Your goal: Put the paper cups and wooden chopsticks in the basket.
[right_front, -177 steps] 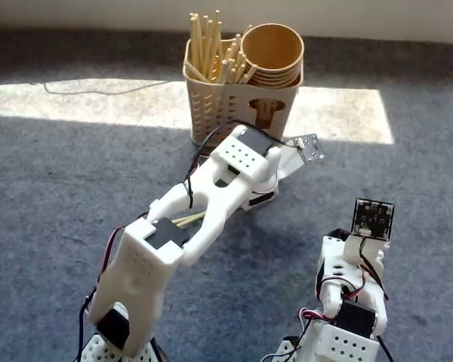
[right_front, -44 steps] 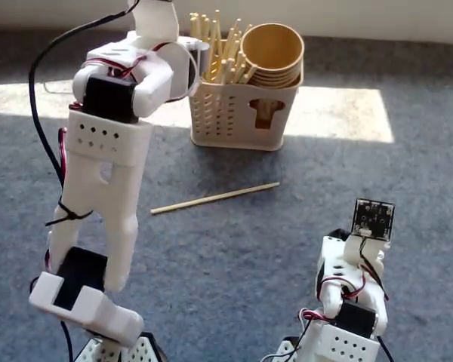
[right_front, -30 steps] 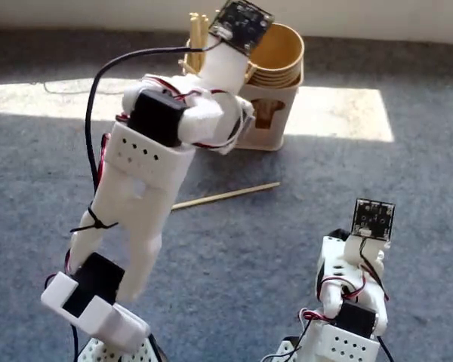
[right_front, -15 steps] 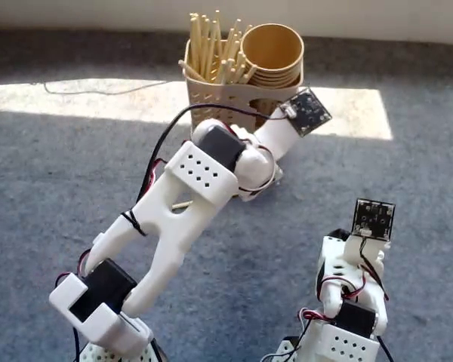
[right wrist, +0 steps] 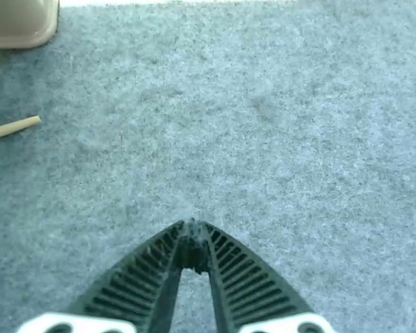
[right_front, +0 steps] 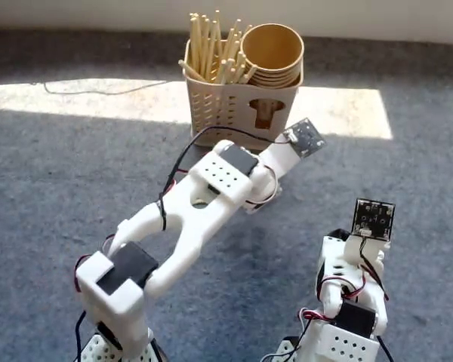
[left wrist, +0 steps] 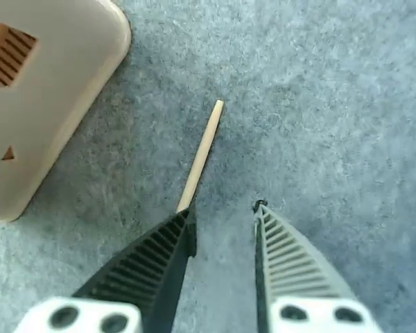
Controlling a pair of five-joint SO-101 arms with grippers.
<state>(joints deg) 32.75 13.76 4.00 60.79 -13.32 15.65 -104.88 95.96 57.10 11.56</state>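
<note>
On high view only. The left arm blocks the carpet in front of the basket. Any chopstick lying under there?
Observer: Yes. The left wrist view has one chopstick lying flat on the carpet, beside the basket, not in it.
Operator: Left end effector on it?
Observer: No. The left end effector is open, and the chopstick's near end meets one fingertip rather than the gap.
Operator: Right side?
Observer: The right end effector is shut and holds nothing, low over bare carpet.
</note>
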